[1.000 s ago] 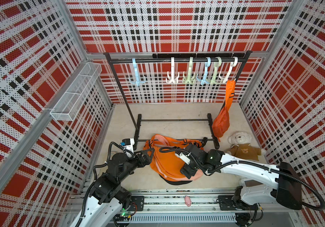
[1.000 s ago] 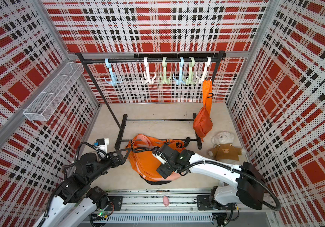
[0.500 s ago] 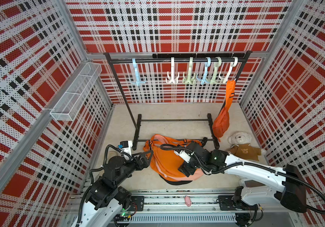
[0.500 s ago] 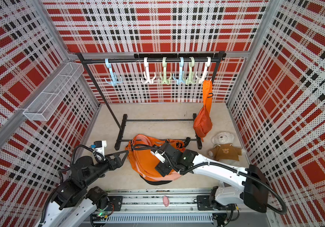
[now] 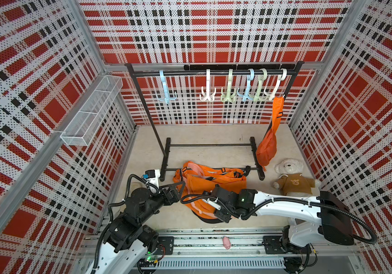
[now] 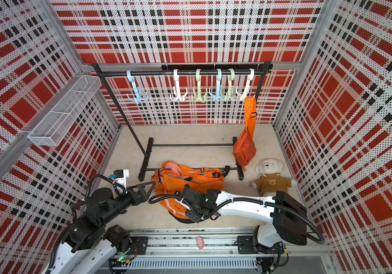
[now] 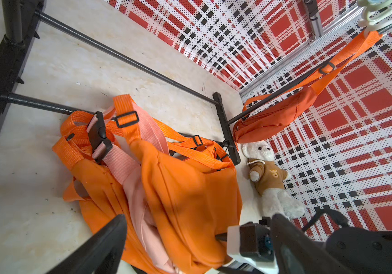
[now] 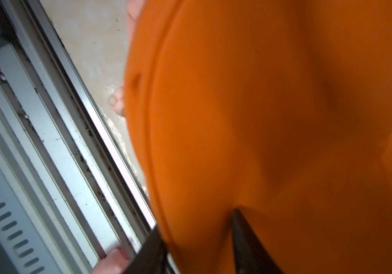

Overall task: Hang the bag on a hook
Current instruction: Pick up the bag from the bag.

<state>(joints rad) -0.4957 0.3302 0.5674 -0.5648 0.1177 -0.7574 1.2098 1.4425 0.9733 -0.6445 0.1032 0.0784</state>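
Setting: a beige surface [image 5: 202, 135] enclosed by red, black and white plaid walls, seen from above in both top views.
Rack: a black rack [image 5: 214, 73] stands upright at the back of the surface, its two feet pointing toward the arms.
Hooks: six plastic hooks [image 5: 228, 95] in pale blue, white and green hang from the rack's top bar.
Small orange pouch: the small orange pouch [image 5: 267, 147] hangs by its strap from the white end hook on the right arm's side.
Orange bag: the orange bag [image 5: 216, 185] lies crumpled on the surface, on no hook, just in front of the rack's near cross bar and between the two arms. Its orange and pink straps with black buckles are piled at the end nearest the rack.
Right pincer: the right pincer [image 8: 196, 220] sits low over the bag's near edge, its dark fingers [image 8: 244, 244] closing on a fold of orange cloth that bulges between them. This view is blurred.
Left pincer: the left pincer [image 7: 199, 217] is released, fingers spread wide, just beside the bag. It does not touch the cloth.
Teddy bear: a white teddy bear [image 5: 292, 182] in a brown jumper lies beside the rack's foot, apart from the bag.
Wire basket: a white wire basket [image 5: 90, 111] is fixed to the wall on the left arm's side.
Pink toy: a small pink toy [image 5: 226, 242] lies on the metal track [image 5: 190, 243] between the arm bases.
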